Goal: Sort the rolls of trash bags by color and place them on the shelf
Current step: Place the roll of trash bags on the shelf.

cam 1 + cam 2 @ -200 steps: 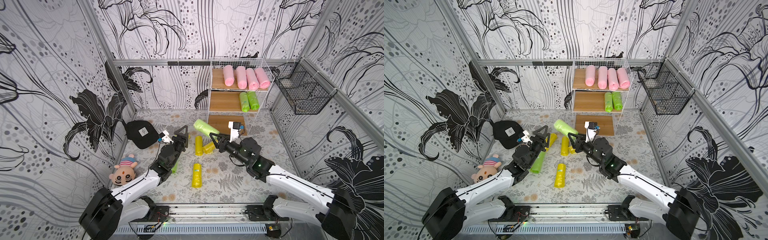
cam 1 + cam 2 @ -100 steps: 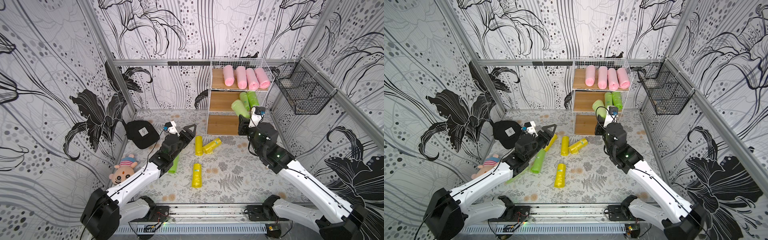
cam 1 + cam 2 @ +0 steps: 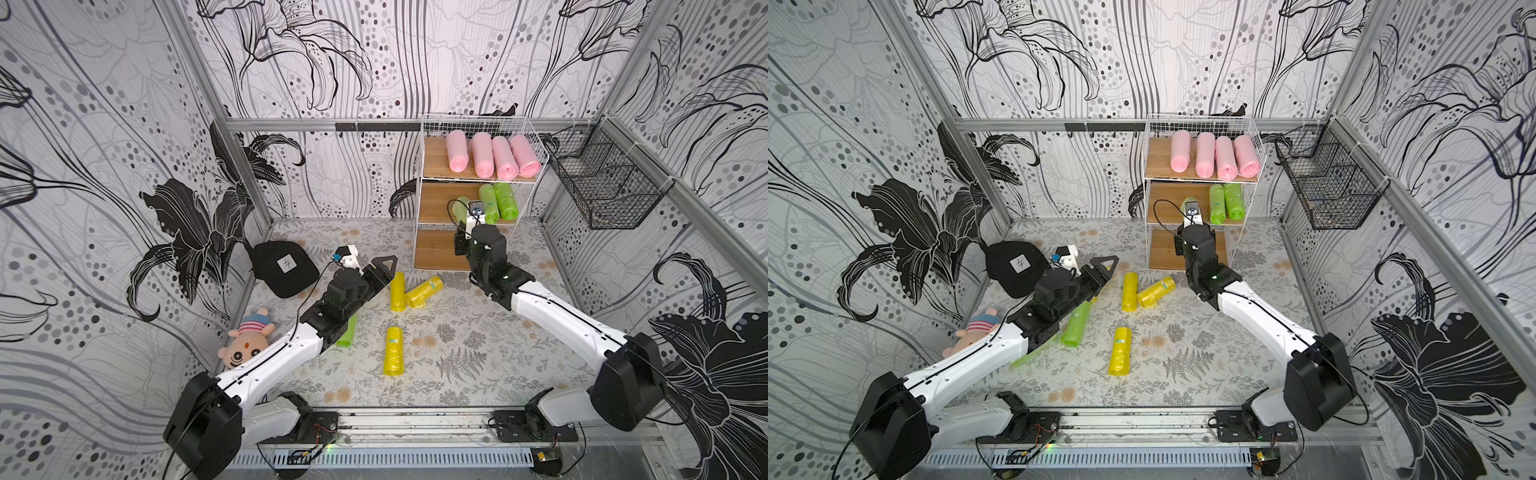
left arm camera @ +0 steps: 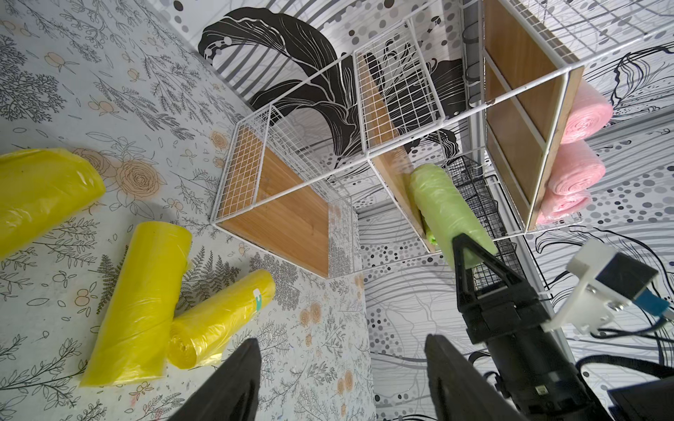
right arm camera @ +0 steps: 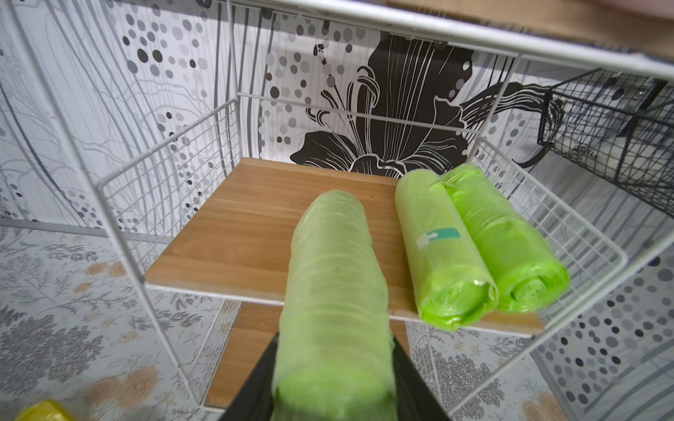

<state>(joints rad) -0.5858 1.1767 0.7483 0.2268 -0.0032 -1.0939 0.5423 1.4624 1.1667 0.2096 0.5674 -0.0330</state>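
The light green roll (image 5: 335,291) is held lengthwise, its far end over the front edge of the middle board of the shelf (image 5: 240,218), its near end clamped between the right fingers (image 5: 251,393), which are closed tight on it. It points inward, parallel to the two green rolls (image 5: 430,262) already lying against the shelf's wire side wall on that board, likely so it can slide in beside them and keep the greens together. On the shelf's top board four pink rolls (image 3: 490,158) lie side by side; its bottom board is bare, presumably left for yellow. In front of the shelf four yellow rolls (image 3: 397,291) lie on the worktop (image 3: 478,353), and farther from it a fourth green roll (image 3: 1075,328), partly under the left arm (image 3: 976,357). The left fingers (image 4: 237,382) hang apart before the shelf, holding nothing
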